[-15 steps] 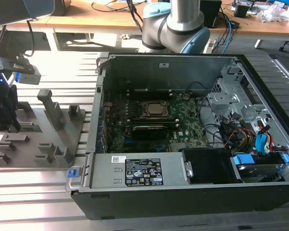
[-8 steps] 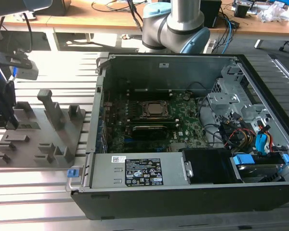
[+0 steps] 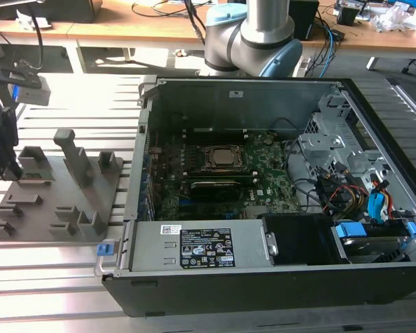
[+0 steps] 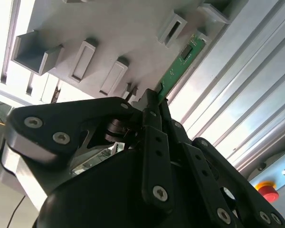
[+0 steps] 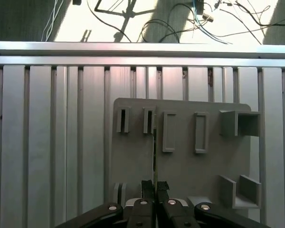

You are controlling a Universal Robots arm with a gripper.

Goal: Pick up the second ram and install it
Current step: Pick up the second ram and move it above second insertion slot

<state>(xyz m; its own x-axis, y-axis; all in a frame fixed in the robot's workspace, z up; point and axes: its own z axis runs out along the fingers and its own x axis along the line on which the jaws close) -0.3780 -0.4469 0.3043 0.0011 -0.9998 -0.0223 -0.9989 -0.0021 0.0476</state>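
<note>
The second ram [image 4: 179, 64] is a thin green stick with a dark chip on its face, seen edge-on in the first wrist view [image 5: 154, 147]. It stands over the grey holder plate [image 5: 180, 161], between the plate's raised slots. My gripper [image 4: 154, 95] has its black fingers [image 5: 145, 186] pressed together on one end of the stick. In the exterior view the gripper [image 3: 12, 170] hangs at the far left, over the back corner of the holder plate [image 3: 62, 201], well away from the green motherboard [image 3: 263, 177] in the open computer case.
The open case [image 3: 263, 90] stands on the exterior view's right, with the CPU socket [image 3: 223, 158], a power supply [image 3: 201, 246] and cable bundles [image 3: 360, 194]. Ribbed aluminium table [image 5: 47, 142] surrounds the plate. A red stop button [image 4: 267, 190] sits nearby. The arm's base [image 3: 253, 41] stands behind the case.
</note>
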